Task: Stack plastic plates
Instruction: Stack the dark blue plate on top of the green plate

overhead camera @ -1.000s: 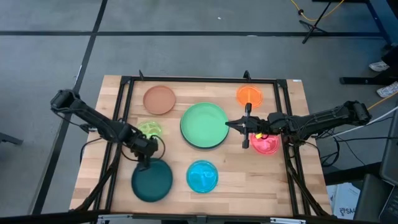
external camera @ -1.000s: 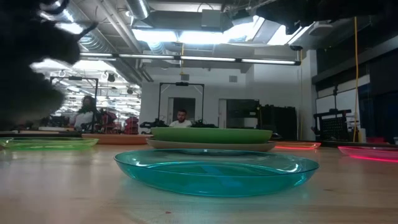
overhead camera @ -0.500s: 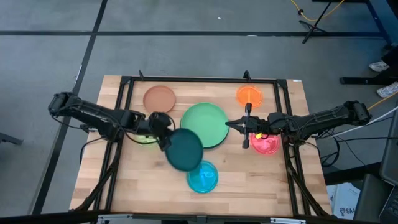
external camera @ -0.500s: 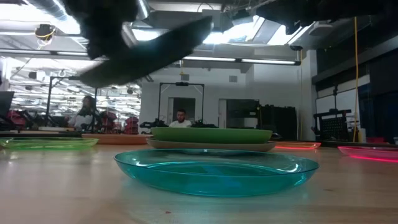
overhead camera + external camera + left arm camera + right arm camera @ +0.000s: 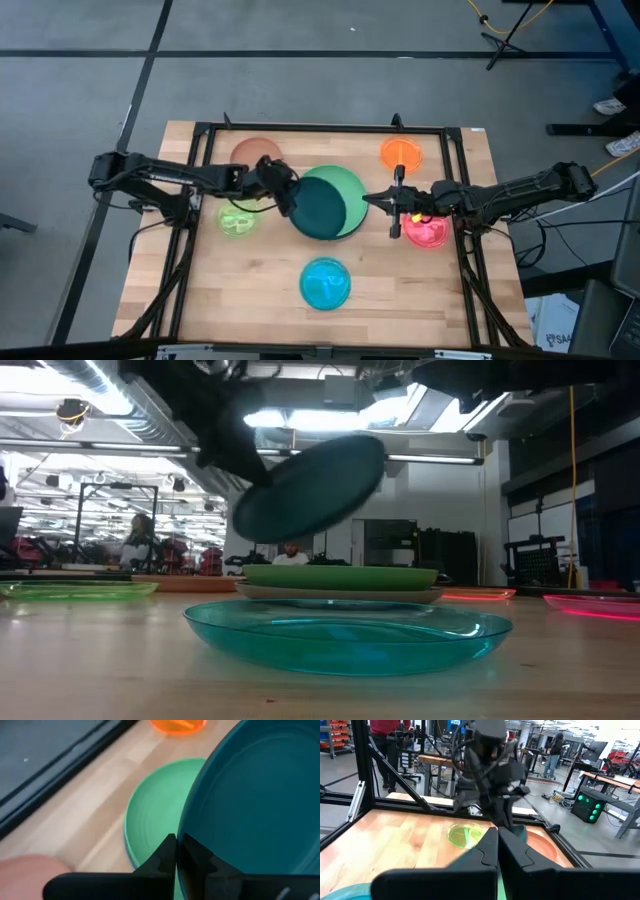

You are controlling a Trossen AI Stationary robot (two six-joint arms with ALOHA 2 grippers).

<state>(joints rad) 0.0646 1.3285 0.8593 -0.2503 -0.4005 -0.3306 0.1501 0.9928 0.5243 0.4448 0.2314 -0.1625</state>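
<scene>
My left gripper [image 5: 283, 190] is shut on the dark teal plate [image 5: 322, 207], which hangs tilted in the air over the light green plate [image 5: 350, 184]. In the low view the teal plate [image 5: 310, 488] floats above the green plate [image 5: 340, 576], which rests on a grey plate [image 5: 340, 595]. My right gripper [image 5: 397, 200] is shut on nothing beside the green plate's right edge, close to the pink-red plate [image 5: 425, 232]. The right wrist view shows its fingers [image 5: 496, 837] closed together. My left gripper [image 5: 177, 851] pinches the dark teal plate's rim [image 5: 186, 840] between its two fingers, on the plate's edge toward the table's left. The fingers come from the table's left. The plate is lifted clear and tilted, its free edge higher, over the green plate [image 5: 155, 815].
Lying flat on the table are the blue plate [image 5: 326, 283] near the front edge, the lime plate [image 5: 238, 217] under my left arm, the brown plate [image 5: 256, 150] and the orange plate [image 5: 401, 153] toward the far edge. A black frame [image 5: 320, 128] borders the table.
My left gripper has lifted the dark teal plate off the table's near-left part and carried it up and toward the far right, over the light green plate. The plate has tipped from flat to tilted. The lime plate, partly hidden before by the arm, now shows more.
</scene>
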